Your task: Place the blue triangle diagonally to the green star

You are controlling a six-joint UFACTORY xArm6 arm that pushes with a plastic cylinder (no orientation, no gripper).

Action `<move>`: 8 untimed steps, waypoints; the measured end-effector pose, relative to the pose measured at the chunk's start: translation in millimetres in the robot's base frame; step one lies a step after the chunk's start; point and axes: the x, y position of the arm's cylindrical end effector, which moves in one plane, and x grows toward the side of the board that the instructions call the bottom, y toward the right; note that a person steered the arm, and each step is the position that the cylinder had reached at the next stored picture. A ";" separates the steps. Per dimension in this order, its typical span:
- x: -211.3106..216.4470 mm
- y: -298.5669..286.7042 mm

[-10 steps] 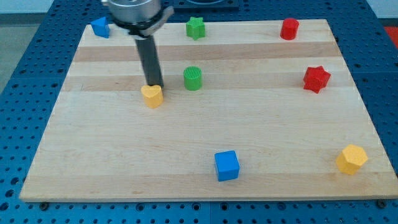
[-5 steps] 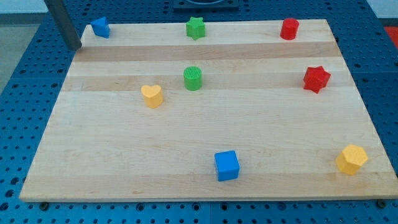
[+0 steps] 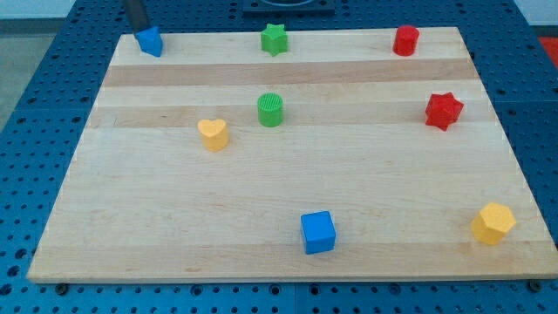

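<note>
My tip (image 3: 139, 28) sits at the upper left of the frame, just off the board's (image 3: 288, 253) top edge and touching or nearly touching the blue triangle (image 3: 150, 40), which lies at the board's top-left corner; being a bare rod, it grasps nothing. The green star (image 3: 274, 38) sits along the same top edge toward the view's middle, with bare wood between the two and below them down to the yellow heart (image 3: 213, 133) and green cylinder (image 3: 271, 109).
</note>
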 end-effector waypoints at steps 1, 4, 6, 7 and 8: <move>1.0 -0.7; 53.1 30.4; 81.3 80.3; 109.2 89.0; 128.6 108.2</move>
